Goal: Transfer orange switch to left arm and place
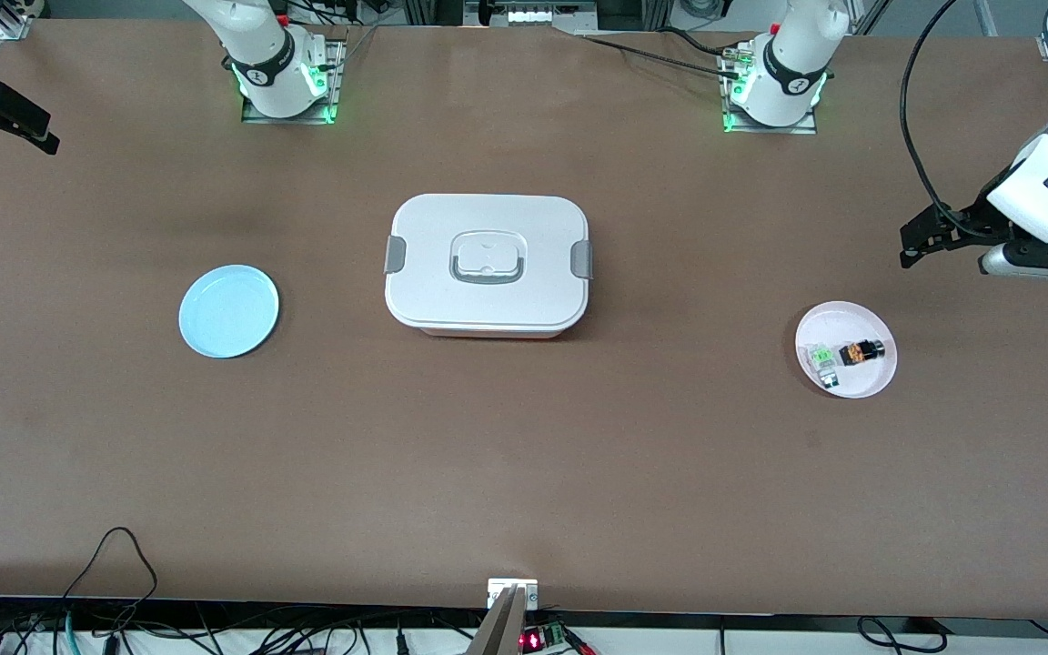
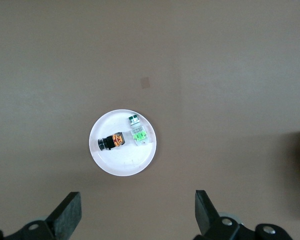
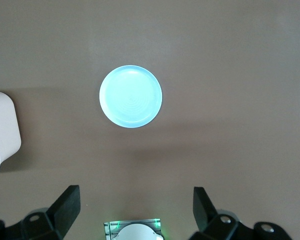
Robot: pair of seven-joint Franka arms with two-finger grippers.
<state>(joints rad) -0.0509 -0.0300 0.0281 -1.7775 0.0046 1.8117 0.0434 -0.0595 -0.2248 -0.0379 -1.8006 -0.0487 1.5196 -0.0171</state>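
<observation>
The orange switch (image 1: pixel 861 351) lay on the pink plate (image 1: pixel 851 316) at the front view's right, long axis across the frame, below the open left end effector (image 1: pixel 908 246), while the open right end effector (image 1: pixel 28 127) waited at upper left, past the box (image 1: pixel 488 264).

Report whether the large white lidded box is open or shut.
Shut: the large white lidded box has its lid seated flat, and both grey side latches lie against its ends.
</observation>
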